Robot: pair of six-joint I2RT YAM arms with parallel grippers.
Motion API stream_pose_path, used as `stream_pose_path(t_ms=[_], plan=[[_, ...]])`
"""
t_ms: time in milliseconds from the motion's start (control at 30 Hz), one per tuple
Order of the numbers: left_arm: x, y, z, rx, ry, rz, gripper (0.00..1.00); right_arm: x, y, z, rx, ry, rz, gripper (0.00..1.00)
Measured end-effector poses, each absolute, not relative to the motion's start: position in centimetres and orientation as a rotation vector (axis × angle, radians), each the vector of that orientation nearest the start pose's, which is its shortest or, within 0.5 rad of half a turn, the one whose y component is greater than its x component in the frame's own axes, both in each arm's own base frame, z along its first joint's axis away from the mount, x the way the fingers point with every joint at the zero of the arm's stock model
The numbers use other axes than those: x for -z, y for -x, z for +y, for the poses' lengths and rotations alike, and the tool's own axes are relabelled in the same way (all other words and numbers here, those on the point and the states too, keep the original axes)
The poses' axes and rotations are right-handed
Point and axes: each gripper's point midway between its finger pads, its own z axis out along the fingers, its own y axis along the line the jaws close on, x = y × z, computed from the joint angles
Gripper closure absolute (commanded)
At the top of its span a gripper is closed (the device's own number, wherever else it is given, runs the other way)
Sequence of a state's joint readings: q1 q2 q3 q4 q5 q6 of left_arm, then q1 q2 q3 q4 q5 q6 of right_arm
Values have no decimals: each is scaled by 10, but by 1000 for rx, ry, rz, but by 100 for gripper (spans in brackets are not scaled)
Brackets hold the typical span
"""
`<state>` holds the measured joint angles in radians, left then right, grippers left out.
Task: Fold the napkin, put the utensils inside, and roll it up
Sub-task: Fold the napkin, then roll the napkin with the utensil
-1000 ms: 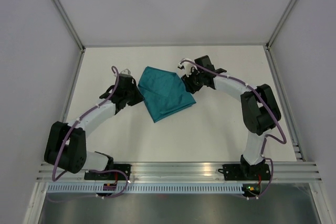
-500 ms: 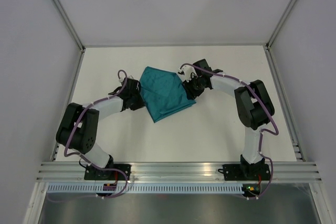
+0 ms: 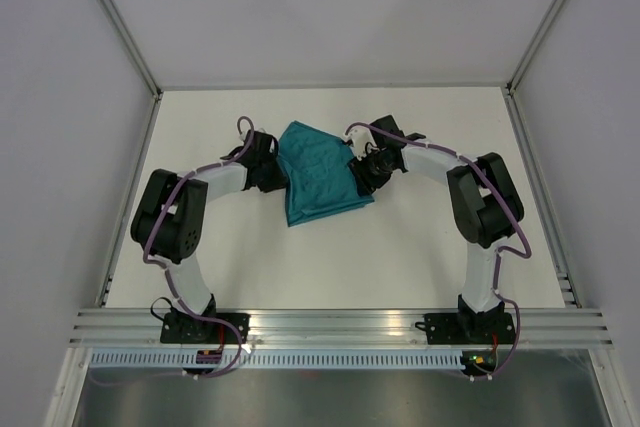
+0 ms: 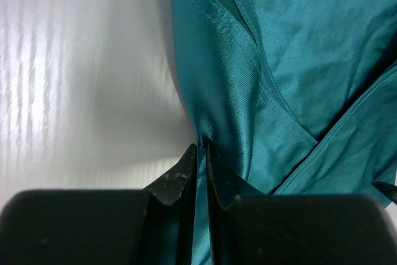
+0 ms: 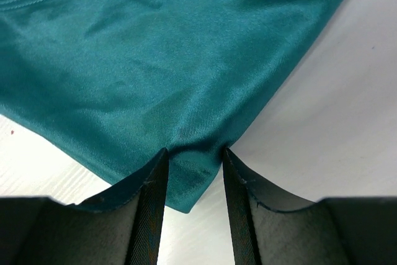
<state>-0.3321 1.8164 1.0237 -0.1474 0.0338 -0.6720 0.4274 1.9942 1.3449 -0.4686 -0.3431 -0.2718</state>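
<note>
The teal napkin (image 3: 318,175) lies folded and rumpled on the white table (image 3: 420,247), between my two grippers. My left gripper (image 3: 274,171) is at its left edge. In the left wrist view (image 4: 200,148) the jaws are shut on a pinched fold of the napkin (image 4: 279,60). My right gripper (image 3: 360,177) is at the napkin's right corner. In the right wrist view (image 5: 194,153) the fingers stand apart with the napkin's corner (image 5: 189,181) lying between them on the table. No utensils are in view.
White walls and metal frame posts (image 3: 120,17) close in the table on the left, right and back. The aluminium rail (image 3: 340,325) with both arm bases runs along the near edge.
My left gripper has moved right and away from the bases, carrying the napkin's left edge with it. The napkin is now narrower and more bunched. The right gripper has barely moved.
</note>
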Motion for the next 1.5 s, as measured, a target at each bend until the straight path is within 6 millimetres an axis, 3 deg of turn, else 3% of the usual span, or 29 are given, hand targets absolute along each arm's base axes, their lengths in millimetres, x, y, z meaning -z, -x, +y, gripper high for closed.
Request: stream_pose_path(t_ms=[500,600,767,900,1033,1233,1367,1500], plan=[[-19,-419,-191,523,306,2556,78,-18,-327,214,-606,970,2586,54],[-19,-419,-191,520,297,2554,68,-19,-325,212,-593,961,2594,52],[-29,-418,-180,493,293,2548,61,-24,-325,204,-563,942,2598,46],[-64,-424,-160,484,308,2484,56,-41,-331,197,-523,936,2556,43],[-127,-430,-141,480,303,2333,55,-66,-339,194,-476,964,2463,36],[-214,-422,-146,559,245,2130,53,-92,-345,199,-411,1119,2283,35],[-253,-401,-154,597,175,2029,52,-90,-337,220,-376,1289,2174,35],[-265,-362,-150,602,101,1974,50,-82,-317,257,-386,1451,2064,35]])
